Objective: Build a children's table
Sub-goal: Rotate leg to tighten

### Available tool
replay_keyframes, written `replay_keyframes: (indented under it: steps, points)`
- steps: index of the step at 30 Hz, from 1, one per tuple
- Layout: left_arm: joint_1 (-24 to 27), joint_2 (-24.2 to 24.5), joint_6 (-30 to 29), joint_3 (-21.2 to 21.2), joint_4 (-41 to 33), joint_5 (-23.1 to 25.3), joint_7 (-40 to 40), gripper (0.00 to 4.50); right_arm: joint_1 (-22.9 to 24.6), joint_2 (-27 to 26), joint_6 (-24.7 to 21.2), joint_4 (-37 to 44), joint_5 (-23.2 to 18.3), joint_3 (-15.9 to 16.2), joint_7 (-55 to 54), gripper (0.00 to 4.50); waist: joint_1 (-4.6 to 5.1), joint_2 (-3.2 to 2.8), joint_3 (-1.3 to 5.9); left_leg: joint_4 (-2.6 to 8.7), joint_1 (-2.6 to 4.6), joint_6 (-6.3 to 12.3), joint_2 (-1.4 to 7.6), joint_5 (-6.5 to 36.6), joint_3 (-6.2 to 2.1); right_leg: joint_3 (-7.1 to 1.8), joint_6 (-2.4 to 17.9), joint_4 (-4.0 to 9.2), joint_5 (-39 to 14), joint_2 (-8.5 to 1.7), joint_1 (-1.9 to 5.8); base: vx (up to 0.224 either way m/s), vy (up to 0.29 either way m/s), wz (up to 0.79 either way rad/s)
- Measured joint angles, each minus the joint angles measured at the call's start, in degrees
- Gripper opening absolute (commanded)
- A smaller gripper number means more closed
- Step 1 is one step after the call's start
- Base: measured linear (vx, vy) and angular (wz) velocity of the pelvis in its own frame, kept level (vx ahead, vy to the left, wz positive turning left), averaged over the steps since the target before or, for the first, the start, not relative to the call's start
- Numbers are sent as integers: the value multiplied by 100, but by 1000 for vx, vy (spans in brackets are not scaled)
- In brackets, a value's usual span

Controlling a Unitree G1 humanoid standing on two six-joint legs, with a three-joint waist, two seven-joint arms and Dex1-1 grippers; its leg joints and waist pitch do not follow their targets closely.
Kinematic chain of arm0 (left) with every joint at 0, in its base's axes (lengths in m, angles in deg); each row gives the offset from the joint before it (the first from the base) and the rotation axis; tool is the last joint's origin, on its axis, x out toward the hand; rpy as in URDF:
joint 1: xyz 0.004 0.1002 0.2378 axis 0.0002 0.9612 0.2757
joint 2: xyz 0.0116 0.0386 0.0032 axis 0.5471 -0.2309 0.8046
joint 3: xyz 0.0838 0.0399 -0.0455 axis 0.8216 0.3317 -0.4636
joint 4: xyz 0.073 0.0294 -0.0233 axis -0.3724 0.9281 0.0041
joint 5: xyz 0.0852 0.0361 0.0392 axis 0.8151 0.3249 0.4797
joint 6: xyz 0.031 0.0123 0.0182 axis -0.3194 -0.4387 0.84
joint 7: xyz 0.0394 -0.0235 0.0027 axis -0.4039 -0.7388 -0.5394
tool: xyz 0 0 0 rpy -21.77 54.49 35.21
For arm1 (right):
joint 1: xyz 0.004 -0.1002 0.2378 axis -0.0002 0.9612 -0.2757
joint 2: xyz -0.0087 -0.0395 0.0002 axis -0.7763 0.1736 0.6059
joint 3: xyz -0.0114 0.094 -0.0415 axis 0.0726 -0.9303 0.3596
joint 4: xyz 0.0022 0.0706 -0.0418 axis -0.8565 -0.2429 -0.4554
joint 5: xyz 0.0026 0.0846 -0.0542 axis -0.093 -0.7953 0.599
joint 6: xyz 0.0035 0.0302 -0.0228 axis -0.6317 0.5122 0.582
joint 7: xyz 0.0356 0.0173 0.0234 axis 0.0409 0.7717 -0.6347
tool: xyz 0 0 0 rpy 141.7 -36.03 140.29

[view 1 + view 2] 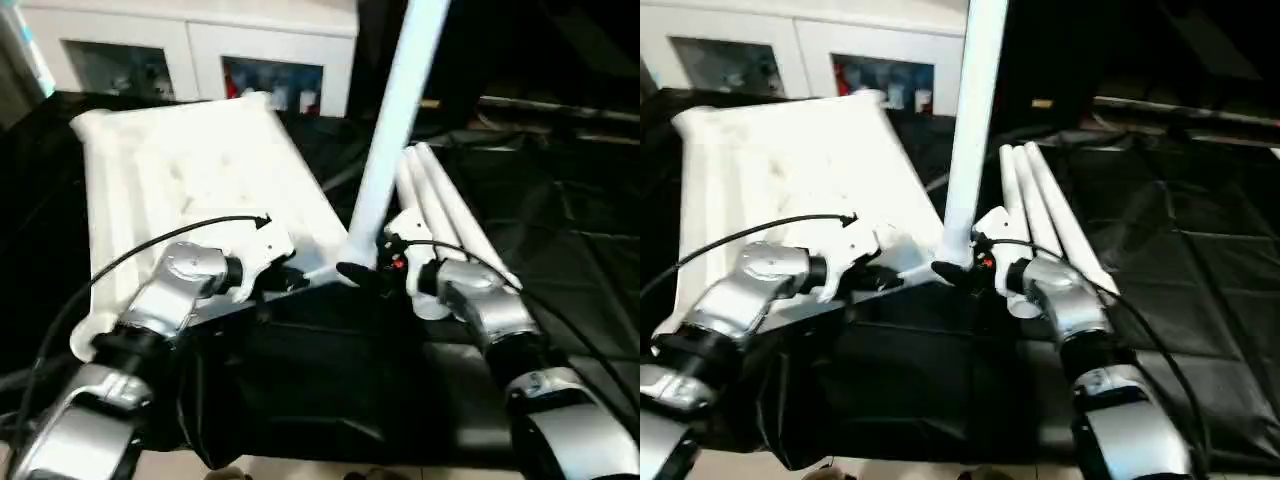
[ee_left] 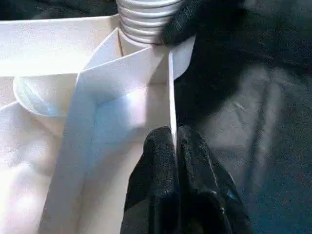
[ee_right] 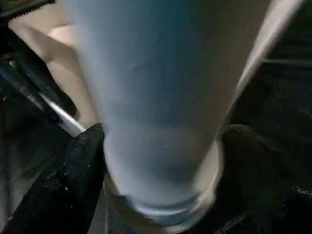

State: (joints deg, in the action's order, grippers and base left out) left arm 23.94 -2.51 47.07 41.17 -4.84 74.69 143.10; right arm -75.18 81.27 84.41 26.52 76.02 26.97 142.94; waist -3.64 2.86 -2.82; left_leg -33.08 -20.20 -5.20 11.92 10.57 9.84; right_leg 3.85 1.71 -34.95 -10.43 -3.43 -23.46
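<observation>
Tabletop [image 1: 190,170], underside up, on black cloth [image 1: 1180,250]. Left gripper [image 2: 173,146]: jaws pinch its rim. Right gripper [image 3: 161,161]: jaws wide around upright leg [image 1: 395,120] at near corner; three legs [image 1: 445,205] beside. No legible writing.

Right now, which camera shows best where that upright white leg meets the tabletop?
The left wrist view: the leg's ribbed end sits in the tabletop's corner socket, close up. The eye views show the joint half hidden behind the hands; the right wrist view shows the shaft.
</observation>
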Motion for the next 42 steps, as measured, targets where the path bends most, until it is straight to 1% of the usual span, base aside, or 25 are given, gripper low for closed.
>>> replay_keyframes:
  steps: [6, 7, 8, 9, 11, 12, 13, 17, 18, 20, 21, 23, 25, 28, 29, 32, 34, 35, 36, 38, 39, 40, 41, 42]
  points:
    - [109, 93, 40, -1, -111, -48, 214, 0, 127, 54, -30, 174, -28, 56, 320, 392, 8, 0, -1, -3, 9, -6, 1, -2, 0, -2, 0, -6, 1, 0, 3, 0, 0, 0]
    - [114, 95, 40, 0, -114, -48, 220, 0, 143, 58, -40, 198, -29, 56, 340, 376, 7, 1, -2, -4, 10, -6, 1, -3, 0, -2, 0, -7, 1, 0, 4, 0, 0, 0]
    - [119, 101, 40, 0, -116, -51, 235, 0, 173, 73, -53, 216, -57, 56, 386, 376, 7, 1, -2, -4, 12, -7, 1, -3, -1, -2, 0, -7, 1, 0, 6, 0, 0, 0]
    - [121, 110, 41, 0, -117, -56, 247, 0, 190, 84, -63, 216, -77, 56, 414, 358, 9, 1, -2, -4, 12, -7, 1, -3, -1, -3, 0, -7, 1, 0, 7, 0, 0, 0]
    - [126, 127, 40, 0, -123, -70, 270, 0, 219, 76, -89, 224, -128, 57, 466, 355, 12, 1, -2, -3, 12, -7, 1, -3, -2, -3, 0, -7, 1, 0, 6, 0, 0, 0]
    - [130, 129, 40, -1, -128, -75, 270, 0, 221, 72, -106, 226, -137, 57, 484, 346, 12, 2, -2, -3, 11, -7, 1, -3, -2, -2, 0, -7, 1, 0, 6, 0, 0, 0]
    - [132, 131, 40, -1, -132, -81, 270, 0, 221, 71, -142, 243, -144, 56, 501, 322, 11, 2, -2, -2, 11, -7, 1, -3, -2, -2, 0, -7, 1, 0, 6, 0, 0, 0]
    - [157, 153, 35, -7, -170, -93, 271, 0, 252, 46, -261, 341, -184, 51, 554, 307, 11, 2, -2, -1, 11, -7, 1, -3, -1, -2, 0, -7, 1, 0, 6, 0, 0, 0]
    - [160, 154, 28, -9, -173, -95, 269, 0, 256, 40, -269, 343, -187, 48, 549, 284, 12, 3, -2, -1, 11, -7, 1, -3, -1, -2, 0, -7, 1, 0, 6, 0, 0, 0]
    - [164, 154, 12, -12, -172, -93, 255, 0, 289, 3, -270, 360, -198, 32, 483, 281, 11, 3, -2, -2, 12, -7, 1, -3, -1, -3, 0, -8, 1, 0, 6, 0, 0, 0]
    - [164, 135, -1, -19, -168, -91, 203, 0, 298, -35, -261, 350, -196, 3, 388, 276, 15, 3, -2, -2, 12, -7, 1, -4, -1, -3, 0, -9, 1, 0, 7, 0, 0, 0]
    - [124, -16, -83, -55, -90, -26, -77, 0, 293, -283, -176, 172, -194, -184, -158, 272, 37, 4, -1, -4, 14, -11, 1, -7, 0, -5, 1, -15, 2, 0, 17, 0, 0, 0]
    - [41, -196, -163, -74, 45, 82, -441, 0, 233, -506, -101, -47, -195, -336, -797, 272, 33, 3, -1, -6, 24, -13, 0, -9, 0, -8, -13, -16, -5, 0, 27, 0, 0, 0]
    - [-288, -616, -346, -80, 489, 287, -1204, 0, -51, -915, -106, -482, -185, -664, -2251, 272, 33, 2, -1, -10, 32, -14, -2, -9, -3, -9, -32, -14, -15, -1, 34, 0, 0, 0]
    - [-396, -805, -428, -81, 637, 358, -1501, 0, -155, -1064, -141, -594, -183, -777, -2830, 272, 19, 0, 1, -11, 41, -16, -2, -11, -5, -10, -34, -14, -14, -2, 35, 0, 0, 0]
    - [-550, -1148, -593, -116, 887, 385, -1973, 0, -279, -1299, -168, -752, -179, -933, -3682, 272, -22, -3, 3, -11, 42, -16, -5, -11, 1, -20, -36, -13, -14, -5, 47, 0, 0, 0]
    - [-611, -1311, -626, -130, 978, 392, -2110, 0, -339, -1411, -142, -822, -117, -971, -3928, 272, -43, -2, 5, -11, 31, -15, -5, -11, 0, -20, -38, -9, -14, -6, 51, 0, 0, 0]
    - [-618, -1340, -636, -134, 988, 398, -2150, 0, -363, -1420, -111, -862, -81, -972, -3981, 307, -46, -4, 5, -12, 25, -15, -6, -11, 0, -20, -38, -6, -13, -8, 50, 0, 0, 0]
    - [-618, -1345, -636, -135, 985, 404, -2150, 0, -362, -1420, -37, -882, -64, -971, -3968, 328, -48, -4, 6, -13, 23, -15, -5, -12, 0, -20, -40, -6, -12, -8, 51, 0, 0, 0]
    - [-618, -1346, -636, -143, 982, 411, -2150, 0, -355, -1419, 76, -923, -62, -971, -3865, 351, -49, -7, 7, -15, 23, -14, -5, -12, 0, -20, -42, -7, -11, -8, 52, 0, 0, 0]
    - [-618, -1343, -636, -159, 983, 415, -2150, 0, -353, -1417, 115, -939, -60, -970, -3811, 351, -46, -7, 7, -15, 21, -14, -5, -12, 0, -20, -42, -8, -10, -8, 51, 0, 0, 0]
    - [-618, -1337, -636, -168, 983, 415, -2150, 0, -352, -1403, 156, -960, -43, -954, -3755, 363, -43, -8, 6, -14, 20, -14, -5, -12, -1, -19, -43, -8, -9, -8, 51, 0, 0, 0]
    - [-618, -1325, -636, -176, 983, 414, -2150, 0, -348, -1366, 201, -979, 27, -908, -3666, 386, -37, -7, 6, -13, 20, -14, -4, -12, -1, -19, -44, -9, -9, -7, 50, 0, 0, 0]
    - [-617, -1310, -635, -176, 980, 409, -2148, 0, -344, -1330, 217, -979, 69, -846, -3588, 386, -30, -7, 6, -11, 19, -14, -4, -12, -1, -18, -44, -9, -9, -6, 50, 0, 0, 0]
